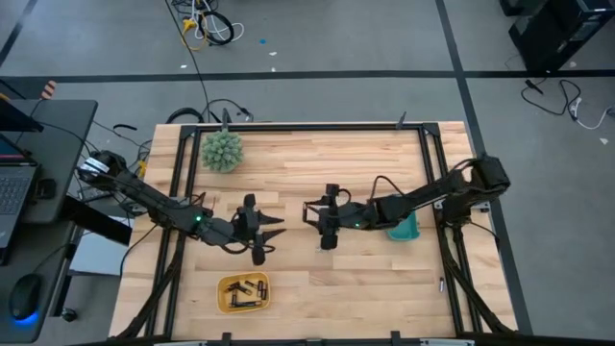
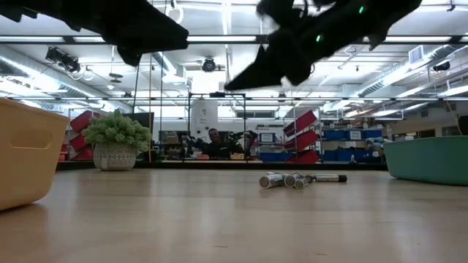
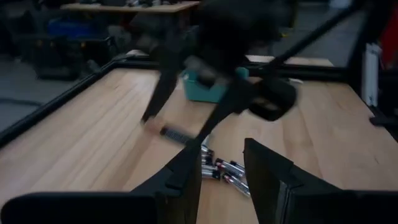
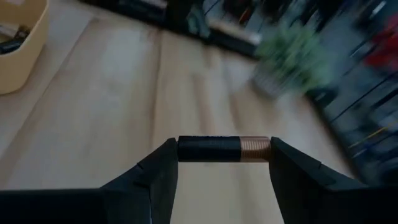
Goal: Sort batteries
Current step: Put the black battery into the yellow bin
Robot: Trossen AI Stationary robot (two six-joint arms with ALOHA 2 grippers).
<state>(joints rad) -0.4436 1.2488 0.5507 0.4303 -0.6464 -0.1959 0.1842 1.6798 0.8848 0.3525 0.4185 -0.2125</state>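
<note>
My right gripper (image 4: 224,163) is raised over the middle of the table (image 1: 317,163), shut on a black battery with a copper end (image 4: 214,149). My left gripper (image 3: 222,155) hovers to its left, open, with nothing between its fingers. Beyond the left fingers a small cluster of batteries (image 3: 219,171) lies on its sides on the wood, showing as silvery cells in the low view (image 2: 292,179). One dark battery (image 3: 175,133) lies a little apart. A yellow tray (image 1: 243,291) near the front edge holds several dark batteries. My right gripper pinches the battery between its two fingertips, one finger on the black end (image 4: 181,149) and the other on the copper end (image 4: 266,149). The battery spans the gap crosswise, level, and is lifted clear of the table.
A teal bin (image 1: 404,229) stands at the table's right, under my right arm. A spiky green ball in a pot (image 1: 222,151) sits at the far left corner. Black frame rails (image 1: 288,126) run along the table's edges. Bare wood lies between the grippers and the far edge.
</note>
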